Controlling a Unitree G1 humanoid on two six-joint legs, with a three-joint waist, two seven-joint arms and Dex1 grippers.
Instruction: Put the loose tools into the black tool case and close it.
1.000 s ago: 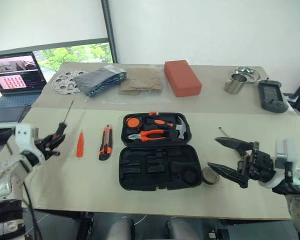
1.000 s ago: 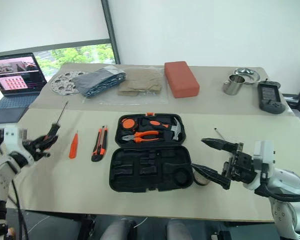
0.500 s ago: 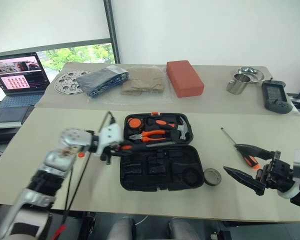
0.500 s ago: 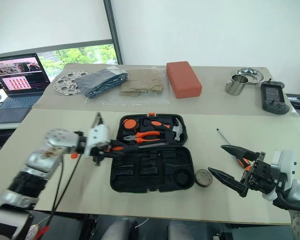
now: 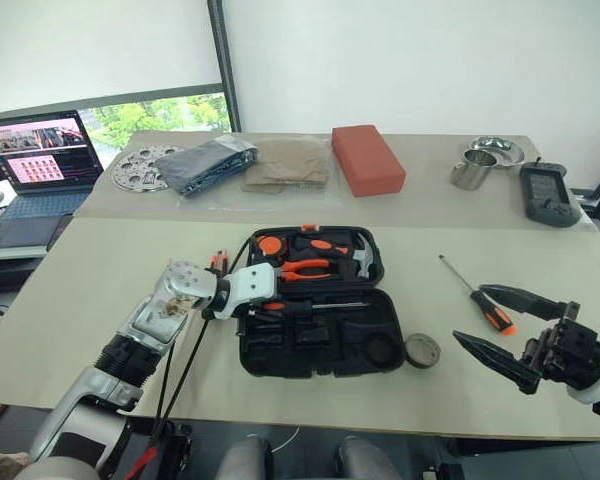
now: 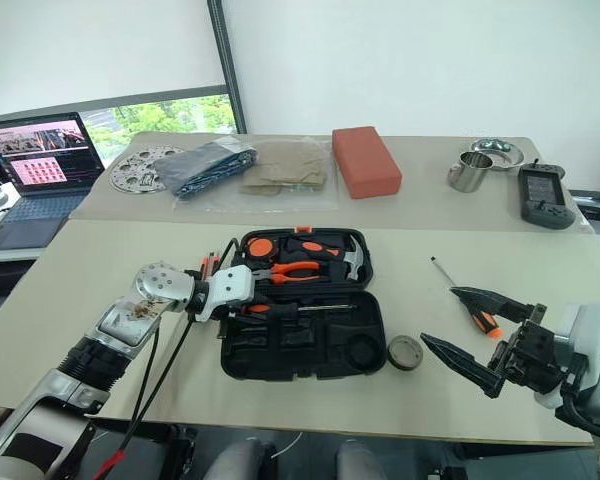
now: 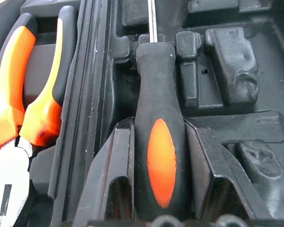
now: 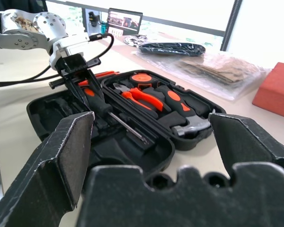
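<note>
One long screwdriver [image 7: 160,156] clamped by its handle in the left gripper [image 6: 242,296], carried across from the table's left side a second ago, now held over the open black tool case [image 6: 310,345], shaft along a moulded slot. Next, probably, seating and letting go. Right gripper [image 6: 480,335] spread wide, empty, second screwdriver [image 6: 472,305] just beyond.

A: The room is bright and even; daylight comes from the window [image 5: 150,110] at the far left, and shadows on the surface [image 5: 100,290] are soft.

B: Yes. In the right wrist view the gripper's near base looks blurred.
</note>
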